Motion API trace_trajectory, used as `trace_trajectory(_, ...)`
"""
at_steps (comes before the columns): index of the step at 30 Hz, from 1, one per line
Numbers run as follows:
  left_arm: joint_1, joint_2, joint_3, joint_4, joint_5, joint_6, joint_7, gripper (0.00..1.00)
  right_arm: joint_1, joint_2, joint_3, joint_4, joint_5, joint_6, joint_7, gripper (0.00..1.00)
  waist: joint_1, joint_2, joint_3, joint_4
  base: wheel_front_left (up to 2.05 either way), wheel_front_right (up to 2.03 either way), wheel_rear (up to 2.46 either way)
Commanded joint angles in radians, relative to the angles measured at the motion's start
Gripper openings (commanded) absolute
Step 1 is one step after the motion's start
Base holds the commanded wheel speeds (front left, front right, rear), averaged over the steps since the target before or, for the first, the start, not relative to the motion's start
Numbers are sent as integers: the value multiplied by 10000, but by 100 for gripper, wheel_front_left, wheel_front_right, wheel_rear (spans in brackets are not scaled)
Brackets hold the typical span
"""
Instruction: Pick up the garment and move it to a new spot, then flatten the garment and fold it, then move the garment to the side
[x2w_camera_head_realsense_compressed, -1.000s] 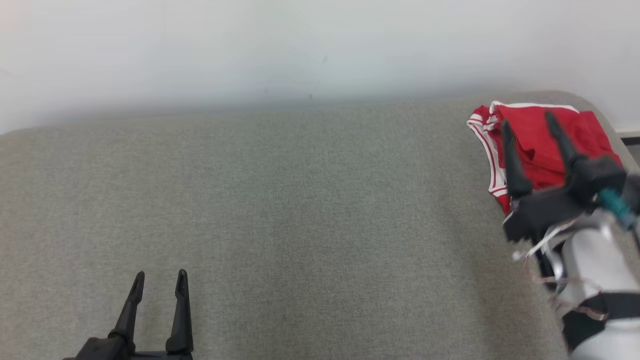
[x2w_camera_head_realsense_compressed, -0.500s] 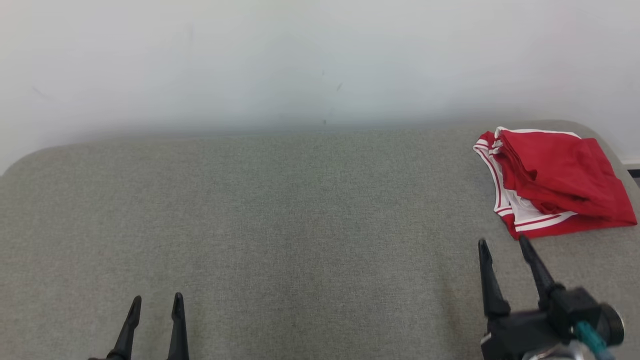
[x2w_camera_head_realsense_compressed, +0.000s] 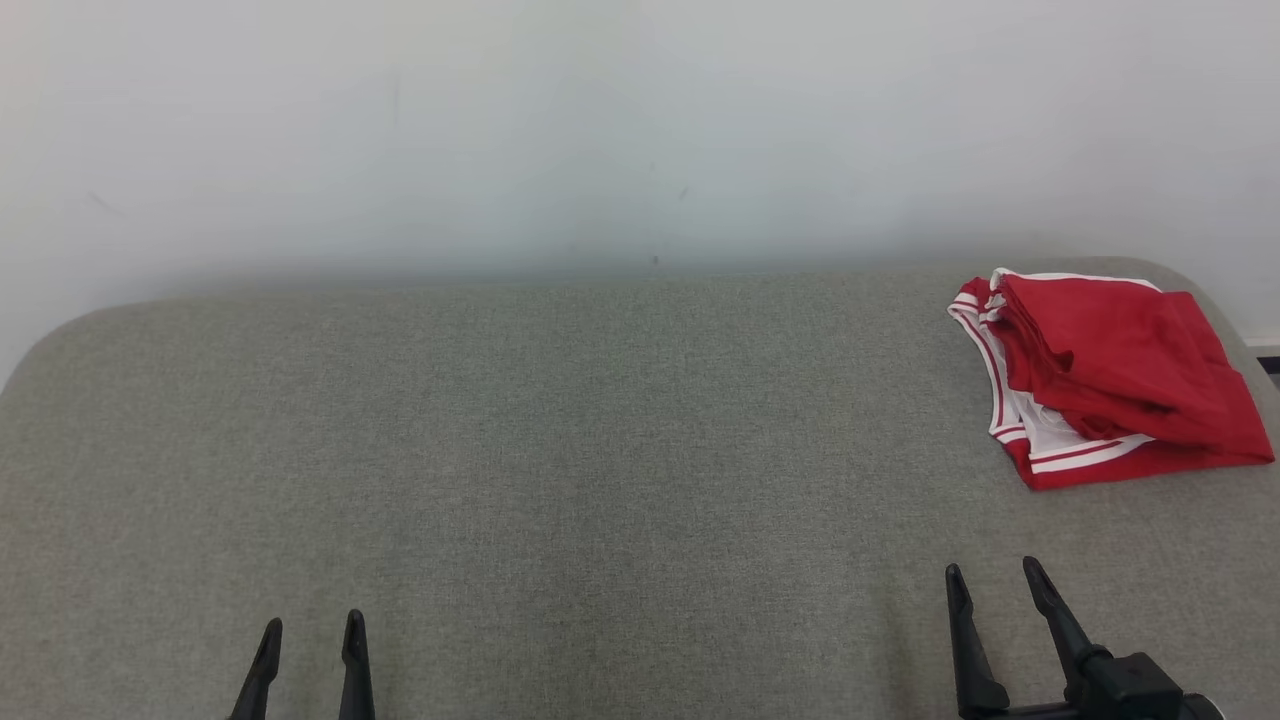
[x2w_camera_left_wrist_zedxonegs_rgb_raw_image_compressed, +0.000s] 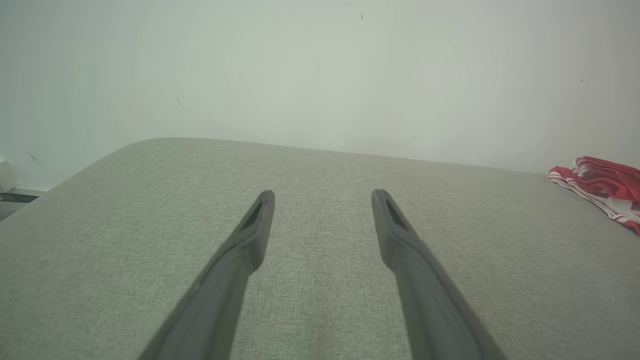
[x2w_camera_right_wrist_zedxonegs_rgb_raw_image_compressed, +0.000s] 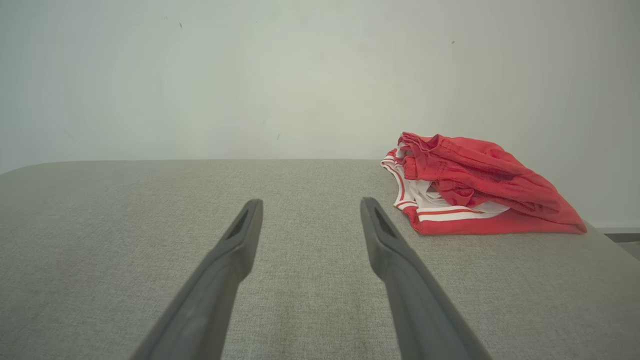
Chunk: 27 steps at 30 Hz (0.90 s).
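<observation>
The garment (x2w_camera_head_realsense_compressed: 1105, 375) is red with white trim, folded into a compact stack at the far right corner of the grey fabric surface (x2w_camera_head_realsense_compressed: 600, 450). It also lies ahead and to the right in the right wrist view, garment (x2w_camera_right_wrist_zedxonegs_rgb_raw_image_compressed: 475, 187), and at the right edge of the left wrist view, garment (x2w_camera_left_wrist_zedxonegs_rgb_raw_image_compressed: 607, 187). My right gripper (x2w_camera_head_realsense_compressed: 990, 578) stands open near the front right, well short of the garment, nothing between its fingers. My left gripper (x2w_camera_head_realsense_compressed: 310, 628) is open at the lower left, empty, far from the garment.
A pale wall (x2w_camera_head_realsense_compressed: 600, 130) rises right behind the surface. The surface's rounded far right corner and its right edge lie close to the garment. A bit of dark floor (x2w_camera_head_realsense_compressed: 1268, 362) shows past the right edge.
My right gripper has drawn back from over the garment toward the front right, leaving the garment lying in place. The head camera tilted, shifting the whole picture downward.
</observation>
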Motion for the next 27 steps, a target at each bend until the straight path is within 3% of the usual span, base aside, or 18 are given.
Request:
trace_trajectory(1, 90, -18, -30, 61, -87, 31, -19, 100, 103, 37, -32, 75, 186, 3, -3, 100, 0, 0, -15, 35, 0, 0, 0)
trace_trajectory(20, -30, -18, 35, 147, 386, 295, -19, 100, 219, 44, 150, 278, 512, 3, -3, 100, 0, 0, -33, 285, 0, 0, 0)
trace_trajectory(21, 8, -2, 16, 196, 314, 264, 2, 0, 120, 15, 142, 274, 484, 0, 0, 0, 0, 0, -34, 280, 0, 0, 0)
trace_trajectory(27, -7, -32, 52, 645, -162, 239, 178, 0, 175, 21, 75, 650, 963, 0, 171, 0, 0, 0, -29, 283, 0, 0, 0)
